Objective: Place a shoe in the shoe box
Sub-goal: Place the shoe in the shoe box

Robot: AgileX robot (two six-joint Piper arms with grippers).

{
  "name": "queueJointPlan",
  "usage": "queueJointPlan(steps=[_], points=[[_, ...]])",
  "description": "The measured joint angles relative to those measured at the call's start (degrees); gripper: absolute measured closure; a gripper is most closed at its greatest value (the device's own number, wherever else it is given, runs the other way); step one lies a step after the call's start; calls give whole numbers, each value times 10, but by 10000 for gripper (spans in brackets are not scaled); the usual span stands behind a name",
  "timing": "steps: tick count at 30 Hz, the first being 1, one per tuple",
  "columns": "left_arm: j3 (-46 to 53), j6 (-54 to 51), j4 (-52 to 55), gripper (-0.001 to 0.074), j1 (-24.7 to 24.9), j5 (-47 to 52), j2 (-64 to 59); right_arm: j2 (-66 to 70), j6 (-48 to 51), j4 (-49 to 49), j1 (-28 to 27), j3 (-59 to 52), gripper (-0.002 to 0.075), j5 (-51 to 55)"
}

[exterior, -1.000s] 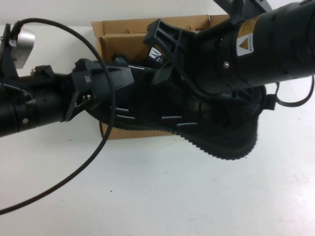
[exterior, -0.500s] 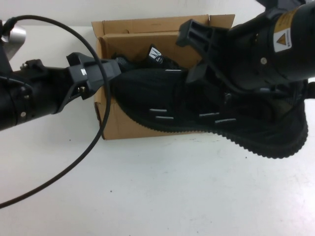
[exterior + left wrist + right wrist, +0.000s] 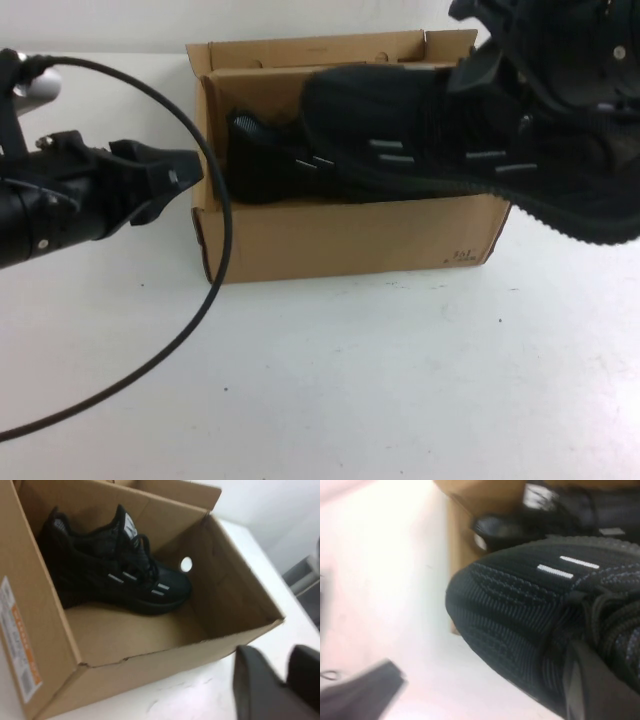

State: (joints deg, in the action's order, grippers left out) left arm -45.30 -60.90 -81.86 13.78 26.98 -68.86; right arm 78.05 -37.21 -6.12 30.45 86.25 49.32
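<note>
Here the right gripper (image 3: pixel 540 60) clamps the shoe (image 3: pixel 470 150) above the shoe box (image 3: pixel 350 235), beside which the left gripper (image 3: pixel 165 170) waits empty, slightly parted; released now, its overhanging heel could catch the rim.

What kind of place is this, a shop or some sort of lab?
Probably a robot test bench, not a shop: a bare white table, the left gripper beside a cardboard shoe box, and the right gripper holding a shoe over it.

Right gripper (image 3: pixel 500 45) holds the shoe (image 3: pixel 450 150) over the shoe box (image 3: pixel 350 240); left gripper (image 3: pixel 185 170) beside it.
</note>
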Motion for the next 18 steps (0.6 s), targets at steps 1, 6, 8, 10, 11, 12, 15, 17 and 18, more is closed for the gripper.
queueJointPlan(steps=[1,6,8,10,11,12,15,17,18], points=[[0,0,12,653,0,0,0,1,17,-17,-6,0,724,-11],[0,-2,72,726,0,-15,7,31,146,-161,-40,0,724,-36],[0,-2,106,731,0,-23,20,54,220,-231,-55,0,724,-36],[0,-2,148,734,0,-28,40,77,297,-303,-68,0,724,-37],[0,-2,167,735,0,-28,49,85,326,-327,-73,0,724,-37],[0,2,195,735,0,-28,63,95,356,-355,-80,-1,724,-38],[0,42,293,736,0,-24,106,117,400,-408,-98,-1,724,-42],[0,102,388,736,0,-17,137,131,417,-421,-106,-1,724,-49],[0,142,442,736,0,-13,153,137,430,-425,-111,-1,724,-52]])
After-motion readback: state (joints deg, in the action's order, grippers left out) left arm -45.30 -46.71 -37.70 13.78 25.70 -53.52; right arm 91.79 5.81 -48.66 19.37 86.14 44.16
